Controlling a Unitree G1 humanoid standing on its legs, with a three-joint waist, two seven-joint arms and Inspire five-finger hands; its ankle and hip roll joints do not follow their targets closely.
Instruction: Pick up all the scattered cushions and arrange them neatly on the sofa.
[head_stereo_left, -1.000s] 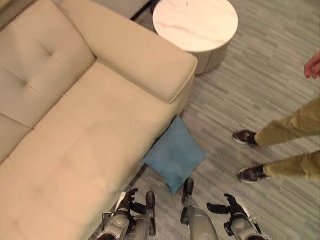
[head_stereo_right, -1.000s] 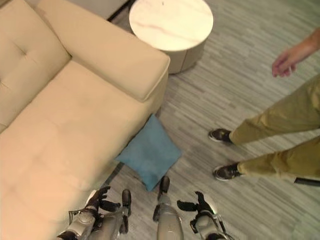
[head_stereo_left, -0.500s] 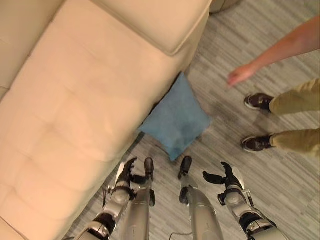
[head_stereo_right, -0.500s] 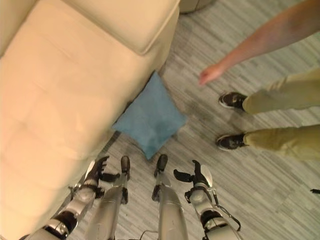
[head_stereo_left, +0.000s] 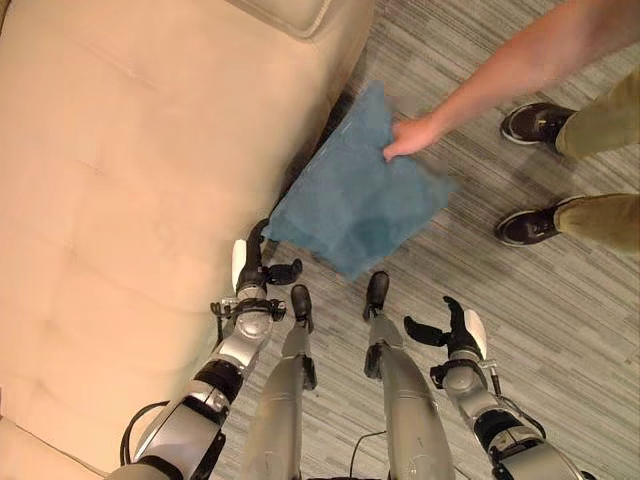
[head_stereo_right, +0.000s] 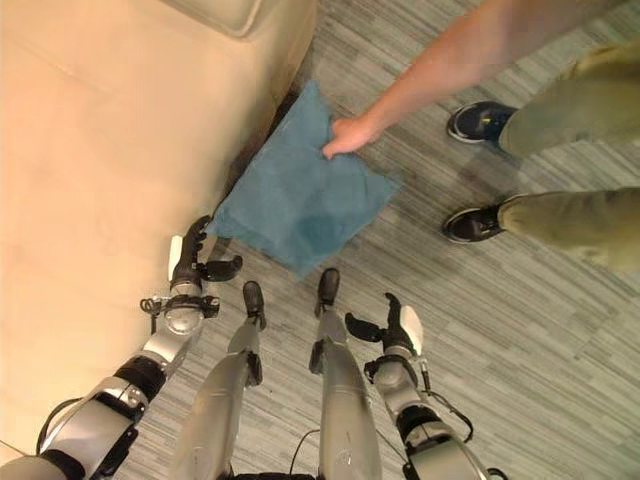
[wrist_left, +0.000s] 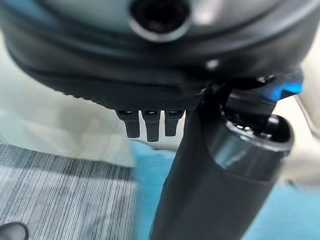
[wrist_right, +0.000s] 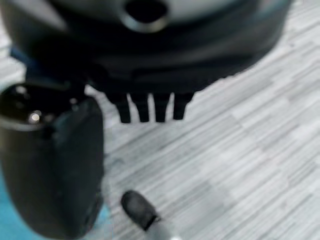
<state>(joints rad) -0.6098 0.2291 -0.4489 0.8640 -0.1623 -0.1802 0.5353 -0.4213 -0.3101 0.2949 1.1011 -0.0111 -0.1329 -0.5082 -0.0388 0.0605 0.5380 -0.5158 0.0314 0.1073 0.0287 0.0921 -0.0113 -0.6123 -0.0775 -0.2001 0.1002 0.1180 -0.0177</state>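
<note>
The blue cushion is being lifted off the floor beside the sofa, a person's hand gripping it. Both robot hands, left and right, hang open and empty; reaching comes next

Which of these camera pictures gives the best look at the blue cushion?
The left eye view: the whole blue cushion is being lifted off the floor beside the sofa, a person's hand on it. The right eye view shows much the same; the wrist views catch only blue slivers.

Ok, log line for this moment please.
cushion: being lifted off floor beside sofa | person's hand: on cushion | left robot hand: open, near cushion corner | right robot hand: open, over floor
</note>
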